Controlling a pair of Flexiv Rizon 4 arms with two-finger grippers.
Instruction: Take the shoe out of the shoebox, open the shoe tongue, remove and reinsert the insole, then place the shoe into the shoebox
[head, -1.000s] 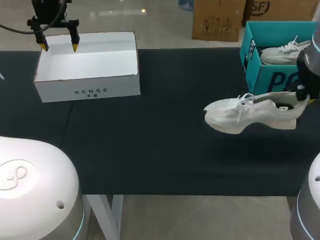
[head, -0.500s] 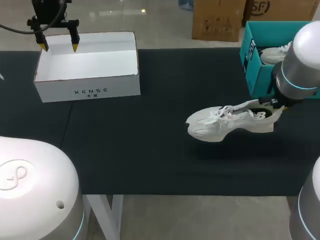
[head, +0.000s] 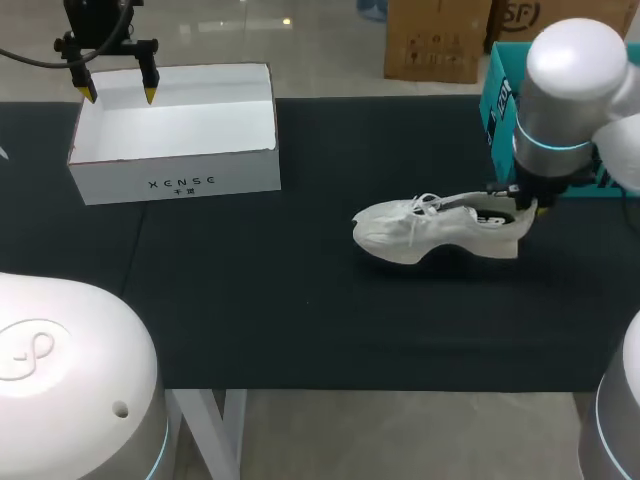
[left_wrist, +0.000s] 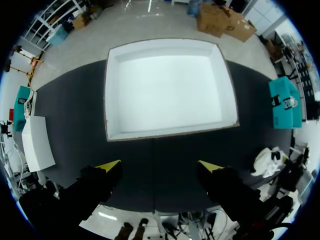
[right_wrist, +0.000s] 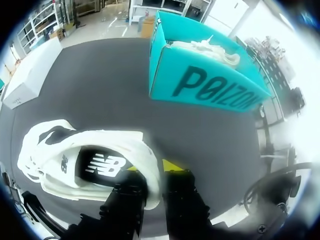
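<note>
A white sneaker (head: 430, 232) lies on its side-on profile at the middle right of the black mat, toe pointing left, sole at or just above the mat. My right gripper (head: 520, 205) is shut on its heel collar; in the right wrist view one finger is inside the sneaker (right_wrist: 85, 155) and one outside, at the right gripper (right_wrist: 152, 172). The teal shoebox (head: 497, 110) stands behind it at the far right, open, with a second white shoe (right_wrist: 210, 50) inside. My left gripper (head: 118, 92) hangs open above the back edge of a white box (head: 175, 140).
The white box (left_wrist: 170, 90) is open and has nothing in it; it sits at the back left, under the left gripper (left_wrist: 159, 166). The black mat (head: 300, 300) covers the table up to its front edge.
My right arm has carried the sneaker left and lower, from beside the teal shoebox toward the mat's middle. The left arm has not moved.
</note>
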